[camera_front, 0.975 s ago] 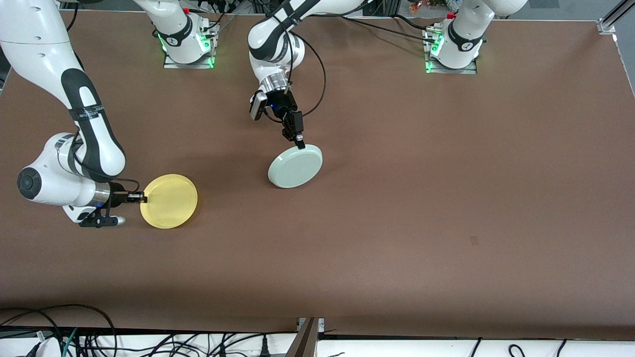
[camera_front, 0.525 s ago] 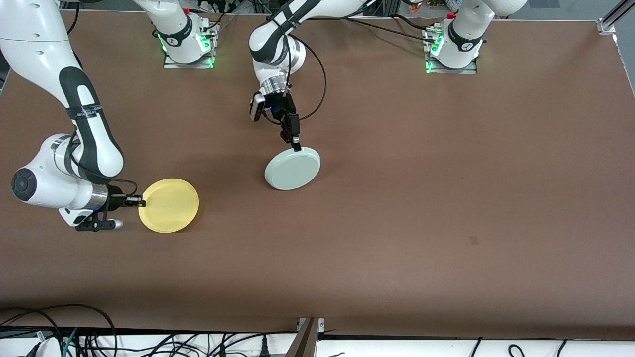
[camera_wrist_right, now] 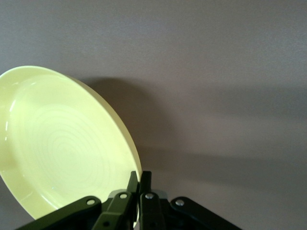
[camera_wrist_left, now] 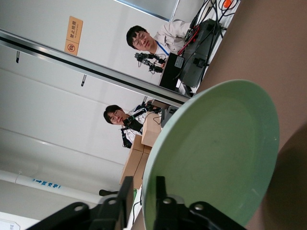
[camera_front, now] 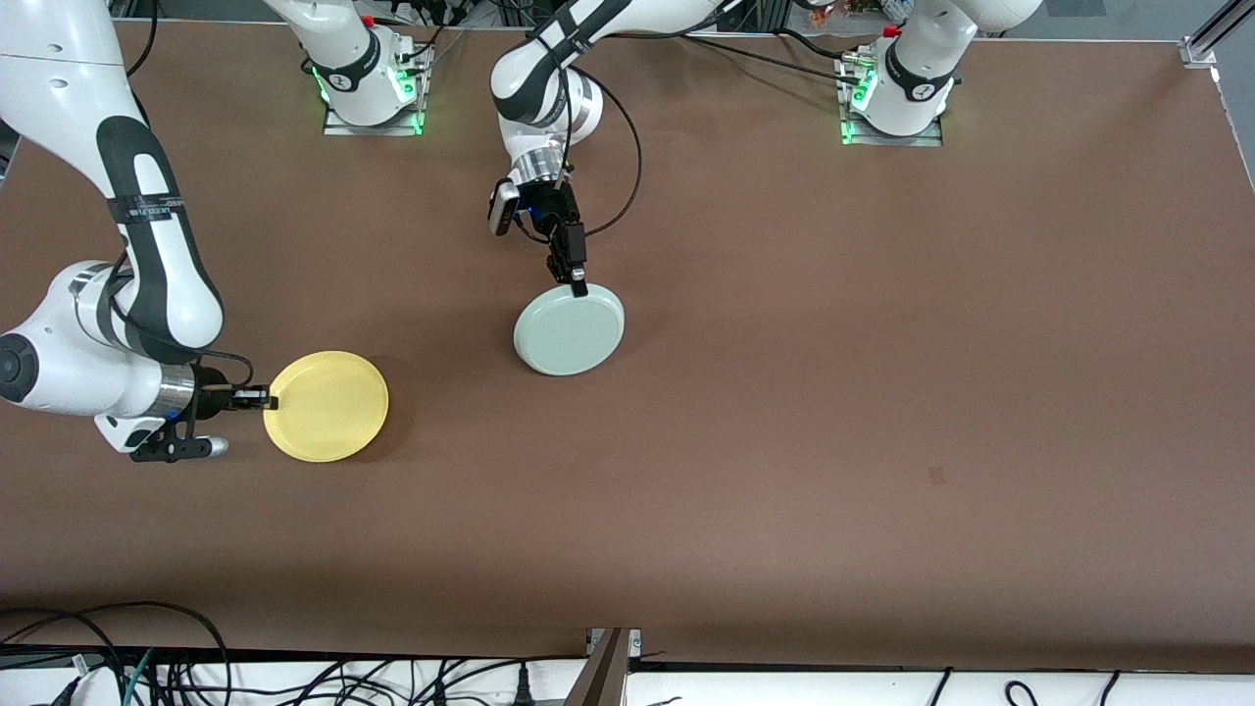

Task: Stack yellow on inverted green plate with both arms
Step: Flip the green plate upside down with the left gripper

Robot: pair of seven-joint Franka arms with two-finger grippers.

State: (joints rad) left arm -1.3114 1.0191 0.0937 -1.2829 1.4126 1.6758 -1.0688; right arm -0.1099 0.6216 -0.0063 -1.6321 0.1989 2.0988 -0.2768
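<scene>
Green plate [camera_front: 569,333] is still held tilted above mid worktop [camera_front: 784,392]; left gripper [camera_front: 578,284], at its 12 o'clock rim, just parted, so release looks underway. Right gripper [camera_front: 263,398] stays pinching yellow plate [camera_front: 328,407] at green's 8 o'clock; stacking comes next.

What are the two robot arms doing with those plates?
Each arm is handling one plate. The right gripper pinches the rim of the yellow plate toward the right arm's end of the table. The left gripper is at the rim of the pale green plate, its fingers on either side of the edge. The plates are apart, so nothing is stacked yet.
</scene>
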